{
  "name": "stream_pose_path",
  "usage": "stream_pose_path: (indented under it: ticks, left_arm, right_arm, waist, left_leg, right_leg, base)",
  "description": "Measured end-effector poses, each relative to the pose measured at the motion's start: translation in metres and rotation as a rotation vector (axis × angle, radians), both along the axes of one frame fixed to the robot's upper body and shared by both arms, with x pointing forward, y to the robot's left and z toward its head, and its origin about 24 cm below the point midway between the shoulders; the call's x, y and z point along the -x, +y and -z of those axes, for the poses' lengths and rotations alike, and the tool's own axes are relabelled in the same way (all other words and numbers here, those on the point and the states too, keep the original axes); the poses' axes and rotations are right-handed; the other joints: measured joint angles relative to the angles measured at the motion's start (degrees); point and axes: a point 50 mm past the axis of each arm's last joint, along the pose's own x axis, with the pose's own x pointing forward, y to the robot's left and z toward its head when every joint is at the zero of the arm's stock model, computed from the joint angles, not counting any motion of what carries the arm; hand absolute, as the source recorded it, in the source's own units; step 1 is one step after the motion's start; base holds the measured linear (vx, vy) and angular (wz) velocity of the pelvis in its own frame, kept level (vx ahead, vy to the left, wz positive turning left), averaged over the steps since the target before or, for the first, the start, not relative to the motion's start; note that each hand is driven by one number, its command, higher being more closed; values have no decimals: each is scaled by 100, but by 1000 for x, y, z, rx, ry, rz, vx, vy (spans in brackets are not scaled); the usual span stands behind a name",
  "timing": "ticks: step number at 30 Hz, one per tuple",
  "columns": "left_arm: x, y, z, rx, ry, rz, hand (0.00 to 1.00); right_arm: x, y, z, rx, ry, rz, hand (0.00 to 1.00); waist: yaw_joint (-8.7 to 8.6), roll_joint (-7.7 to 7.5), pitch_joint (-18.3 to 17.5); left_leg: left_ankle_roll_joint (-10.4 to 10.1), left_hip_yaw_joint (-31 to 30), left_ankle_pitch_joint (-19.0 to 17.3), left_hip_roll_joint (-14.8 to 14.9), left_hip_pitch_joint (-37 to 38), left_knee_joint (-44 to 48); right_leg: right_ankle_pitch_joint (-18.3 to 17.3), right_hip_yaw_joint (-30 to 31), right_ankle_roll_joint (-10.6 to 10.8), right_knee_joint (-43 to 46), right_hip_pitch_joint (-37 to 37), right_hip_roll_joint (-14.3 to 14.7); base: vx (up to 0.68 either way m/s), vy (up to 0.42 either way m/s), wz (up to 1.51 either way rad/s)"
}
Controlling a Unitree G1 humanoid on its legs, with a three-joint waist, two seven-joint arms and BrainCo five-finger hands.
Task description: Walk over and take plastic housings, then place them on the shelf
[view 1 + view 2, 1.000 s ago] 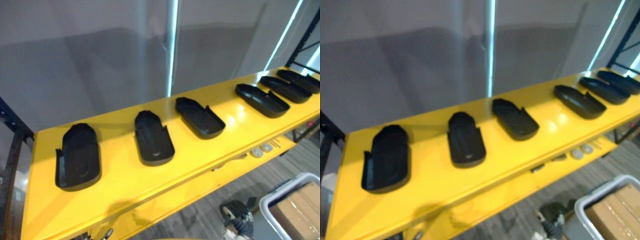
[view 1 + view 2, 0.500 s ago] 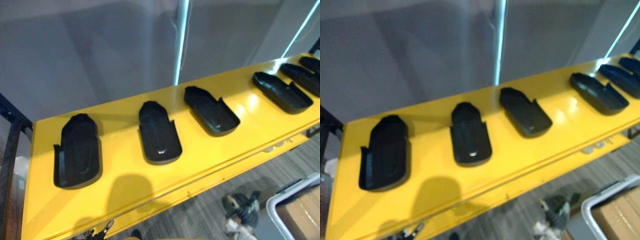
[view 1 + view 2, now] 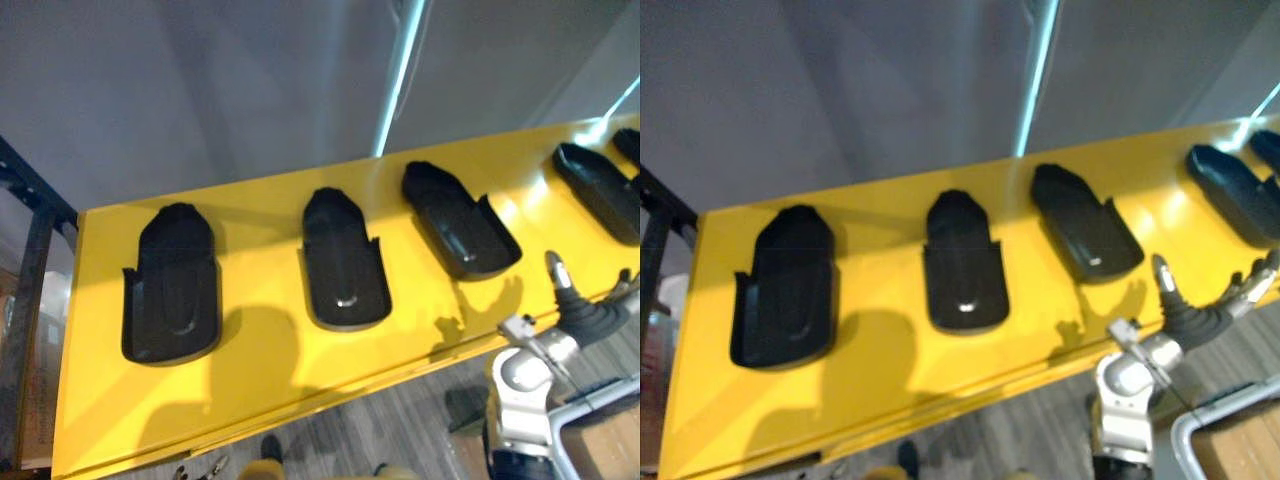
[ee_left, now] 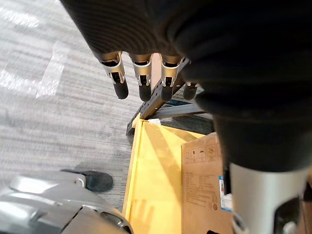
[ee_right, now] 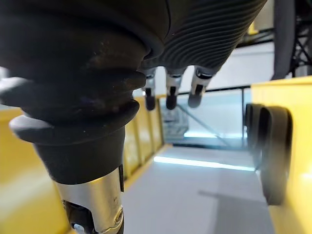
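Hovering lower right, the right hand, loosely spread and empty, is nearest the plastic housing lying up-left on the yellow shelf, long axis slanting upper-left; the left hand hangs straight-fingered.

Yellow shelf: carrying black plastic housings in single row, hollow sides facing up, none touching. Third housing lying just beyond fingers of right hand. Fourth housing lying near same fingers, towards shelf end. Second housing and first housing lying well apart from fingers, first housing lying farthest.
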Motion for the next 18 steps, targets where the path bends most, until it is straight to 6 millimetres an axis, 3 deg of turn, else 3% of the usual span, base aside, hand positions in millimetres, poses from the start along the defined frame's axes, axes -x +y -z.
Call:
stream_pose_path:
  ticks: [4,6,10,14,18]
  left_arm:
    - [-21,4,-5,-18,-54,27,0]
    - [-30,3,-7,-24,-74,71,0]
    - [-39,2,-9,-33,-87,119,0]
    - [-45,4,-10,-37,-86,126,0]
    - [-50,0,-9,-30,-79,158,0]
  right_arm:
    - [-7,2,-20,67,-58,-49,0]
    - [-10,7,-22,82,-58,-95,0]
    - [-16,11,-23,105,-26,-249,0]
    - [-29,35,-31,186,-13,-495,0]
    - [-42,63,-40,254,1,-726,0]
  waist:
    - [-91,-31,172]
    - [-96,-79,230]
    - [-183,-10,329]
    - [-197,-20,342]
    - [-243,51,412]
  left_leg:
    - [2,-89,63,-28,-118,2]
    - [15,-119,110,-47,-130,6]
    - [-32,-404,79,-4,-235,340]
    - [-68,-403,199,-13,-425,320]
    - [-102,-411,244,56,-411,330]
  right_leg:
    - [-176,93,-177,-26,-53,-2]
    - [-303,158,-111,49,-80,-26]
    - [-475,179,-125,251,15,-8]
    - [-687,433,-23,266,-179,-1]
    - [-681,441,-12,323,-186,61]
  base:
    - [-81,-27,6]
    - [-65,-29,10]
    - [-59,-32,29]
    - [-77,-32,1]
    - [-51,-25,-1]
